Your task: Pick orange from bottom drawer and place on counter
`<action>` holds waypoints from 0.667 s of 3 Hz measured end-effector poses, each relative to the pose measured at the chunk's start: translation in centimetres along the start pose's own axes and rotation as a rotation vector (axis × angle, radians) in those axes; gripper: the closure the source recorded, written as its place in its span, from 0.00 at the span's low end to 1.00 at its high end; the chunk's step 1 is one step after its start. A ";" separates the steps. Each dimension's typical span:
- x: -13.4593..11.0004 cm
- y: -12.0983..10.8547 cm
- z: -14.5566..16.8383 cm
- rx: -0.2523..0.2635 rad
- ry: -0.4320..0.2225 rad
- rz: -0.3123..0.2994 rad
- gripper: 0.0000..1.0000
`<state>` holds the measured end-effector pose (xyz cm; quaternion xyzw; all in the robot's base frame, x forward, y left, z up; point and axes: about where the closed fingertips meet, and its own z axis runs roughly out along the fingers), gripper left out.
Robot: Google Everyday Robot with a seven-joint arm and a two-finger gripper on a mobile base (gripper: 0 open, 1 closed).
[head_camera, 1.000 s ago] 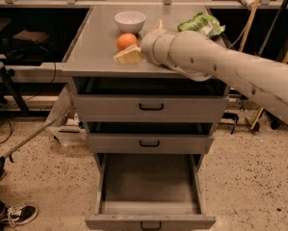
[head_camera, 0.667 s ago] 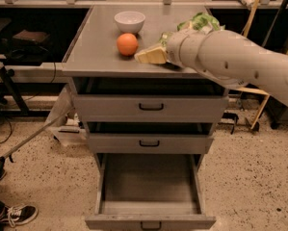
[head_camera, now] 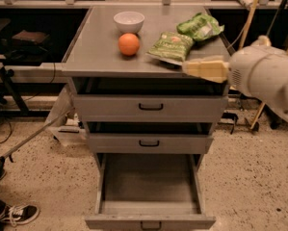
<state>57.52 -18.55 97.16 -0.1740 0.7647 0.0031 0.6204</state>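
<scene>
Nearest the viewer, the bottom drawer (head_camera: pixel 148 182) of a grey metal cabinet stands pulled fully out, its deep tray bare inside, with nothing in it that I can see. Above it sit two shallower drawers (head_camera: pixel 150 142), each with a small black handle, both pulled partly open. At the front right edge of the counter (head_camera: pixel 98 52), the robot's pale yellowish hand (head_camera: pixel 197 69) hangs level with the surface and points left, on a thick white arm (head_camera: pixel 266 78) that comes in from the right. Whether the hand is open or closed I cannot tell; it grips nothing that I can see. Its tip is just beside a green chip bag (head_camera: pixel 171 45). Further back and to the left, well apart from the hand, the orange (head_camera: pixel 129 44) rests on the counter by itself. Just behind it is a white bowl (head_camera: pixel 129 20), and a second green bag (head_camera: pixel 200 27) lies toward the far right corner. By my reading the orange is already delivered, so the placing step looks finished. The next move calls for carrying the arm clear to the right without nudging the near bag, and leaving the fruit where it sits.
</scene>
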 end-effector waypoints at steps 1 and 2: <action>-0.1 -1.2 -6.8 0.123 -0.057 0.086 0.00; 0.3 -1.3 -9.6 0.166 -0.081 0.074 0.00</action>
